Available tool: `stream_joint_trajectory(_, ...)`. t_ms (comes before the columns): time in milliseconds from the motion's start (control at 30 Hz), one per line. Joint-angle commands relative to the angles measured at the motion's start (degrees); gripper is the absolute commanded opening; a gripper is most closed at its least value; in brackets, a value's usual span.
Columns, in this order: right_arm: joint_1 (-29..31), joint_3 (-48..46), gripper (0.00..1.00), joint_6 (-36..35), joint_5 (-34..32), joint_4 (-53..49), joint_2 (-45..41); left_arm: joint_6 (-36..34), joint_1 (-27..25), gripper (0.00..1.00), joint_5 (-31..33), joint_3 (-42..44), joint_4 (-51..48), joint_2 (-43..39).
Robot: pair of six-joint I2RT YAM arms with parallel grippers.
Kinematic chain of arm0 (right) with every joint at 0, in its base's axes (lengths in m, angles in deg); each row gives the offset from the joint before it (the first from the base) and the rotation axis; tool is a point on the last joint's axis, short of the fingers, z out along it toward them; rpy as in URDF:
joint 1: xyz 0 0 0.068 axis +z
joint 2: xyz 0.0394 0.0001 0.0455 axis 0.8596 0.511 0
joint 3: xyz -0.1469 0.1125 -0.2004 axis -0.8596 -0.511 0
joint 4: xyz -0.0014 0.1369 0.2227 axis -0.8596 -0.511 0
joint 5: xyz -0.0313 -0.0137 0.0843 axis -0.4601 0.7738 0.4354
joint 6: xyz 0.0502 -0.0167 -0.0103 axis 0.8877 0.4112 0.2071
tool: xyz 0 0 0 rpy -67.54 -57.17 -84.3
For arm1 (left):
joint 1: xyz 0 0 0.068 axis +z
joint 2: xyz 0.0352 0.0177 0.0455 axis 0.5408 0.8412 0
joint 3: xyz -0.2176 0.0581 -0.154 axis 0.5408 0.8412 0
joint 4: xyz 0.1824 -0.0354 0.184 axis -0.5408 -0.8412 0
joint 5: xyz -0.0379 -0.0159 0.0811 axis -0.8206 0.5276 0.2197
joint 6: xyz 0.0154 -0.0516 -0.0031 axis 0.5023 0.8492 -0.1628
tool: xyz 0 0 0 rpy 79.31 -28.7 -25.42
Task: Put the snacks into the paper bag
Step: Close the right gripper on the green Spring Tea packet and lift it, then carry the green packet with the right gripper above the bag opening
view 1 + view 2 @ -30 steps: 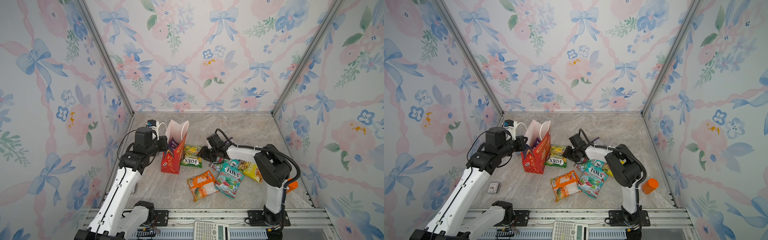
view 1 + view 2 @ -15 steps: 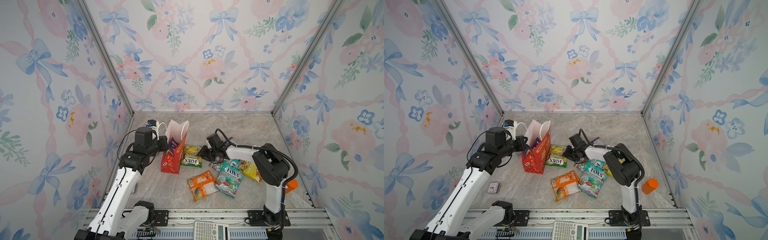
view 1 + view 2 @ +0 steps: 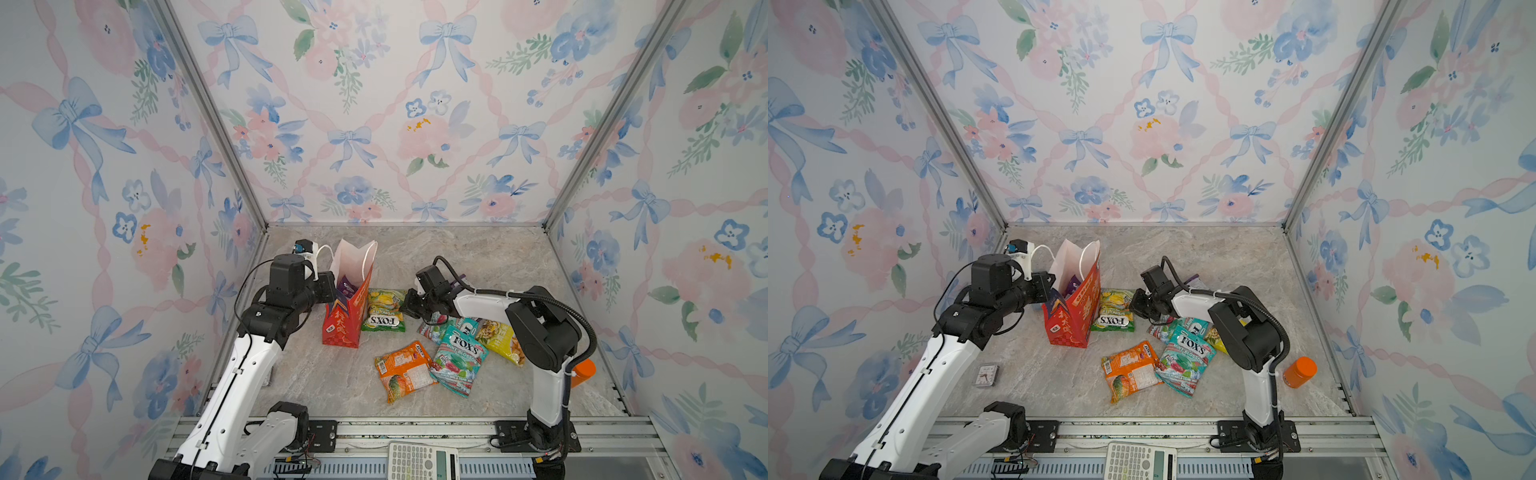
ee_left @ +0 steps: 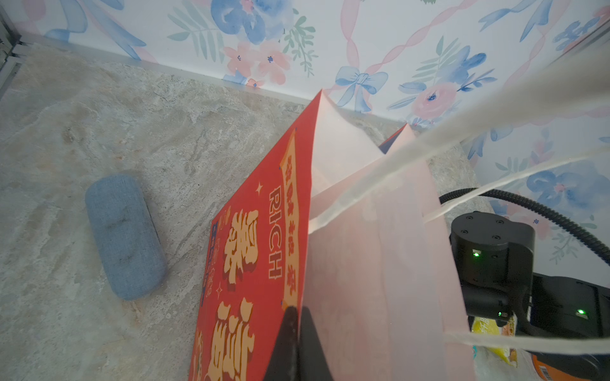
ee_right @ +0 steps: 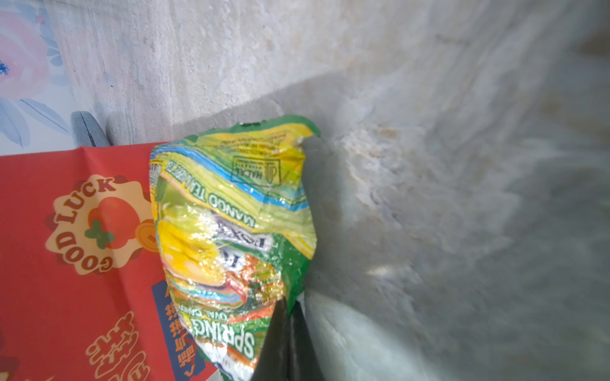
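The red paper bag (image 3: pixel 345 322) (image 3: pixel 1073 322) stands upright left of centre, with a purple snack (image 3: pixel 347 286) inside. My left gripper (image 3: pixel 332 286) (image 4: pixel 298 310) is shut on the bag's (image 4: pixel 251 250) left wall at the rim. A green and yellow snack packet (image 3: pixel 384 309) (image 5: pixel 231 214) lies against the bag's right side. My right gripper (image 3: pixel 409 303) (image 5: pixel 288 305) is shut on that packet's right edge. In both top views an orange packet (image 3: pixel 405 370), a teal FOX'S packet (image 3: pixel 457 357) and a yellow packet (image 3: pixel 500 340) lie in front of the right arm.
An orange bottle (image 3: pixel 1300 371) stands at the right front by the right arm's base. A white calculator (image 3: pixel 422 461) lies on the front rail. A blue-grey case (image 4: pixel 123 234) lies behind the bag. A small card (image 3: pixel 986 374) lies at the left front.
My right gripper has closed from half open onto the green packet's edge, with the arm shifting only slightly. The left gripper and the bag have stayed put.
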Motion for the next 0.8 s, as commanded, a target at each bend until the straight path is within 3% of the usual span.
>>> stream_joint_trajectory(0, -1.33, 0.18, 0.00, -2.67, -1.90, -2.59, -5.72, -1.12, -0.09, 0.00, -1.78, -1.62, 1.23, 0.55)
stream_joint_trajectory(767, -6.38, 11.08, 0.00, -13.56, -9.33, -21.19, -23.05, 0.57, -0.78, 0.00, -7.39, -4.28, 3.86, 4.91)
